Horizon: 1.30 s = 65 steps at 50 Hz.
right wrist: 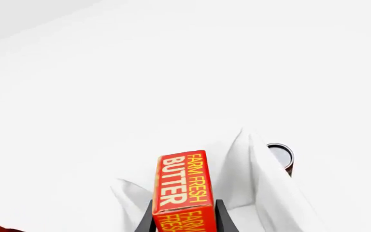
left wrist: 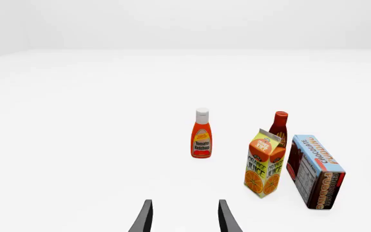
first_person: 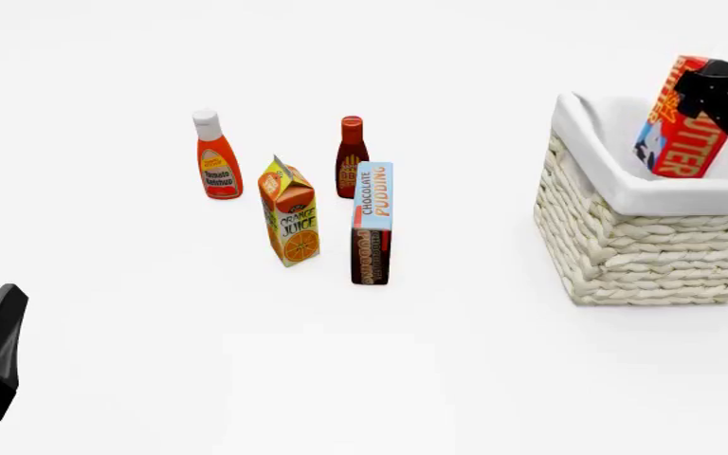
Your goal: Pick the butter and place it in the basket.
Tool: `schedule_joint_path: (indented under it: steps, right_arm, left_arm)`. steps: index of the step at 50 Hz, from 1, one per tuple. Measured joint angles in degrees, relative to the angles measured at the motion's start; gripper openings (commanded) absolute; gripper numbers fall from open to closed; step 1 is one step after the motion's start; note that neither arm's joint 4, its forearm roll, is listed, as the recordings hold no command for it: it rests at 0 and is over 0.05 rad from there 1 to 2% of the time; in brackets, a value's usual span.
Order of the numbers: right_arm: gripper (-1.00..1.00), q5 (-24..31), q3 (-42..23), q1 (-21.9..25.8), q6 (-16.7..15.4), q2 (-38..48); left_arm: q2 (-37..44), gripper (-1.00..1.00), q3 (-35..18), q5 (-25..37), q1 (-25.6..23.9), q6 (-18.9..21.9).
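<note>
- The right gripper (right wrist: pixel 184 220) is clamped on the butter (first_person: pixel 684 133) — in the right wrist view its two dark fingers (right wrist: pixel 224 217) press against either side of the red box.
- From the front, the butter hangs tilted over the basket (first_person: pixel 643 256), its lower end dipped below the white cloth rim while the top end sticks up above it; whether it touches the lining cannot be told.
- The basket sits at the right of the table (first_person: pixel 465 379), cream weave with the cloth folded over the edge.
- Over on the left, the left gripper (left wrist: pixel 184 217) hovers with its fingers spread apart and nothing between them — it points toward the group of groceries.
- That group stands well apart from the basket: a ketchup bottle (first_person: pixel 217 156) farthest left, an orange juice carton (first_person: pixel 289 212) nearer the camera, a dark red sauce bottle (first_person: pixel 352 152) behind, and a chocolate pudding box (first_person: pixel 372 224) just beside the carton.
- The right wrist view also catches a small dark round-topped item (right wrist: pixel 282 157) beyond the cloth; too little of it shows to name.
</note>
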Motion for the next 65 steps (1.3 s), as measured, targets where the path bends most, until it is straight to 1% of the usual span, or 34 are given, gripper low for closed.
schedule_joint_path:
  steps: [65]
  right_arm:
    - [-1.0, -2.2, -2.8, -1.1, 0.0, 6.0]
  left_arm:
    - [0.0, 1.0, 0.0, 0.0, 0.0, 0.0]
